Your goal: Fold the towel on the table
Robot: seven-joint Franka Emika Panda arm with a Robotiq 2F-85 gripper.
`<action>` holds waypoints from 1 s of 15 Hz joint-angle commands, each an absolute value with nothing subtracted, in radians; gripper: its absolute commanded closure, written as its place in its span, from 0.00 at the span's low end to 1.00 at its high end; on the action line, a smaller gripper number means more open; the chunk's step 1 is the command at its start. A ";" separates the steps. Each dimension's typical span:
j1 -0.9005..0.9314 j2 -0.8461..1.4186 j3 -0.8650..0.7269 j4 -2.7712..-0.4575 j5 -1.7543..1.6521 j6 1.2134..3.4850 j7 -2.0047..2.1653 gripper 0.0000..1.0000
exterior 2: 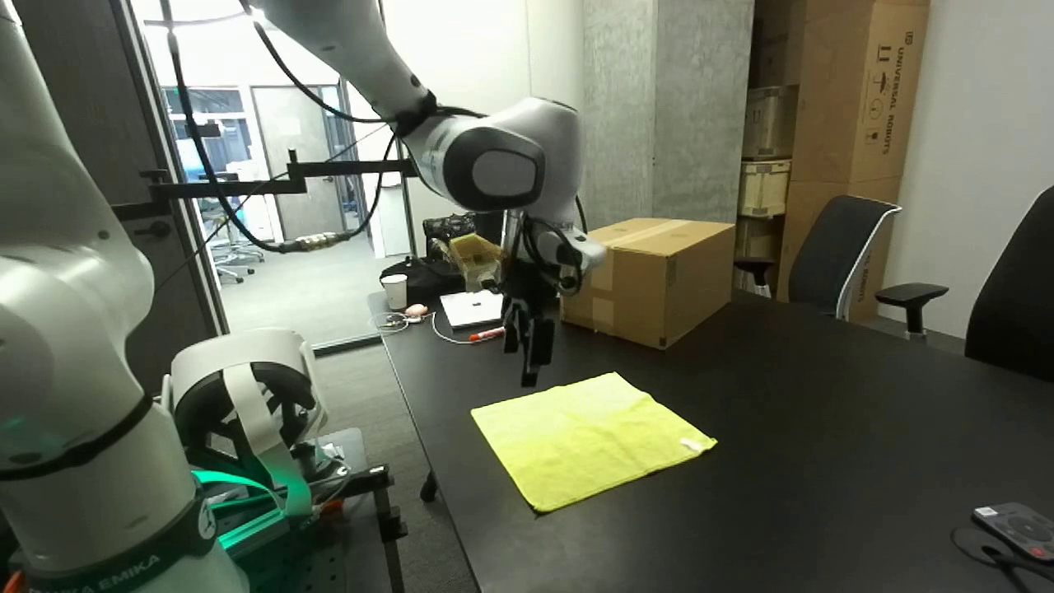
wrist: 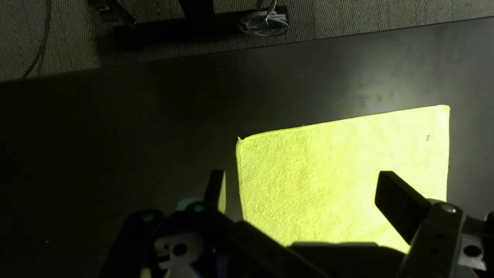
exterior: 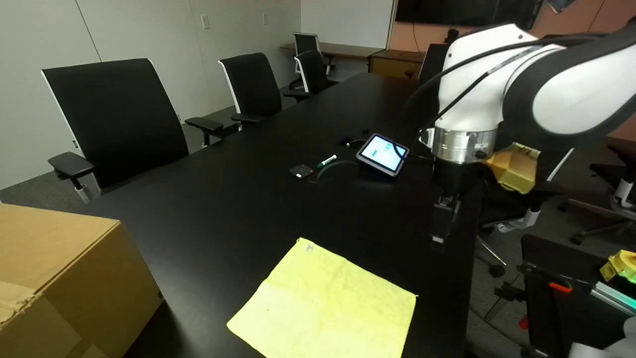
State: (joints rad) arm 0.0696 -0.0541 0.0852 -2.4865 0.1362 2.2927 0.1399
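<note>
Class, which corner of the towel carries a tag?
In an exterior view, the rightmost corner of the yellow towel: it alone carries a white tag; the other three show none.

Towel (exterior 2: 589, 445) on table (exterior 2: 790, 461), nearer robot-side edge than opposite long edge. In exterior view, box (exterior 2: 634, 288) behind towel, toward far edge; cup (exterior 2: 395, 291) at far left corner, laptop (exterior 2: 472, 310) right of it. Chairs (exterior: 117, 119) along opposite long edge. In exterior view, marker (exterior: 327, 160) left of tablet (exterior: 381, 153), remote (exterior: 301, 171) left of marker.
</note>
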 commanded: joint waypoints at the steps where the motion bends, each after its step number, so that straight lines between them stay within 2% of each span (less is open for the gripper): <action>1: 0.072 0.098 0.080 -2.457 0.155 2.408 0.071 0.00; 15: 0.012 0.550 0.115 -2.242 0.188 2.623 -0.023 0.00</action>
